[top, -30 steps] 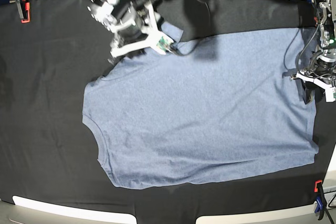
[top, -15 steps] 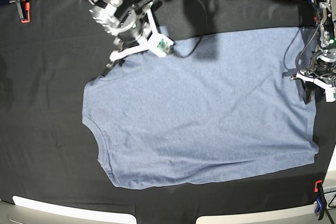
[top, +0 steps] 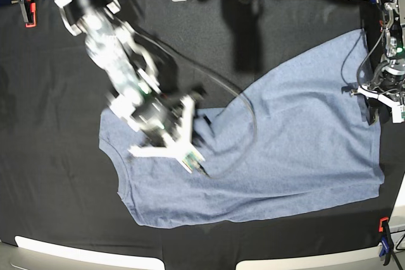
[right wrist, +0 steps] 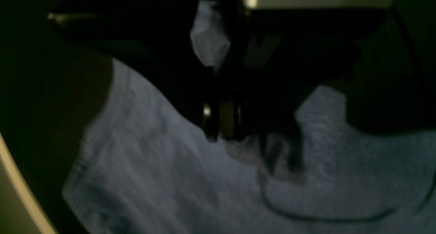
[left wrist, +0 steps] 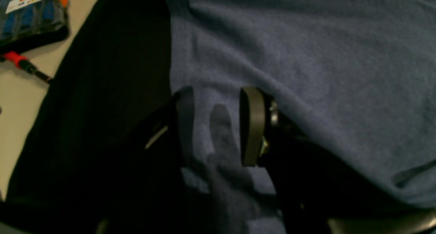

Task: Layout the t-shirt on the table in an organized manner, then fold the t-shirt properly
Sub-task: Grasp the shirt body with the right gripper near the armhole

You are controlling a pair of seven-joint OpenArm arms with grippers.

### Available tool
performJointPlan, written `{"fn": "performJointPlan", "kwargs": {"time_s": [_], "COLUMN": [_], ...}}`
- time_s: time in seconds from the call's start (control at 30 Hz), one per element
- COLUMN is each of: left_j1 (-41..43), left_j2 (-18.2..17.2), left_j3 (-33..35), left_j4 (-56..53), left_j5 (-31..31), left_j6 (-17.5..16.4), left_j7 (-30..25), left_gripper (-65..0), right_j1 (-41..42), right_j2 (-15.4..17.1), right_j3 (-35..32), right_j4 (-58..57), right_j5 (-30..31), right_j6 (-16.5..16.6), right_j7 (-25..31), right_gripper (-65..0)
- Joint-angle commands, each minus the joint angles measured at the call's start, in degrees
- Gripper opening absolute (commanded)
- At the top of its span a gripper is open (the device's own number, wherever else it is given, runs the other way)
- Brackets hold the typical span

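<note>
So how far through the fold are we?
Laying out looks done: the t-shirt lies spread on the table. First fold in hand: the right gripper, shut on its far edge, is over the middle. The left gripper sits open at the hem. Remaining folds left.

The dark right claw [right wrist: 223, 125], its jaws together, pinches a fold of the light blue-grey cotton t-shirt [right wrist: 163, 179] above the black-draped table [right wrist: 41, 91].

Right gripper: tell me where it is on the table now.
In the base view the right gripper is left of centre, over the middle of the blue-grey cotton t-shirt, shut on a pulled-in fold of it, far from the left gripper at the shirt's right edge.
</note>
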Motion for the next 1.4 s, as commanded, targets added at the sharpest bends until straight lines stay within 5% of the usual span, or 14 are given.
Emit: {"fn": "performJointPlan", "kwargs": {"time_s": [0.0,0.03,0.17,0.23,0.8,1.37], "left_j1": [-0.6,-0.6,-0.6,-0.6,-0.6,-0.6], "left_j2": [-1.0,-1.0,-1.0,-1.0,-1.0,-1.0], "left_j3": [-0.4,-0.4,-0.4,-0.4,-0.4,-0.4], "left_j4": [1.1,1.1,1.1,1.1,1.1,1.1], "left_j5": [-0.2,-0.3,-0.3,-0.3,-0.3,-0.3], "left_j6": [0.0,0.0,0.0,0.0,0.0,0.0], "left_j7": [-1.5,-1.5,-1.5,-1.5,-1.5,-1.6], "left_gripper": [-45.0,-44.9,-44.9,-45.0,-44.9,-44.9], "right_j1": [3.1,4.9,11.1,12.9,5.0,5.1], "right_j2": [-1.5,-2.9,-7.6,-8.9,-8.8,-9.2], "right_j3": [0.2,0.2,0.2,0.3,0.6,3.1], "right_j4": [-1.3,-3.8,-11.8,-12.4,-6.6,-10.0], "right_j5": [-0.2,-0.1,-0.2,-0.1,0.9,4.3], "right_j6": [-0.7,-0.7,-0.7,-0.7,-2.4,1.3], "right_j7": [2.2,2.8,1.9,0.4,-8.7,-6.5], "right_gripper": [-65.0,-65.0,-44.3,-39.6,-39.8,-39.8]}}
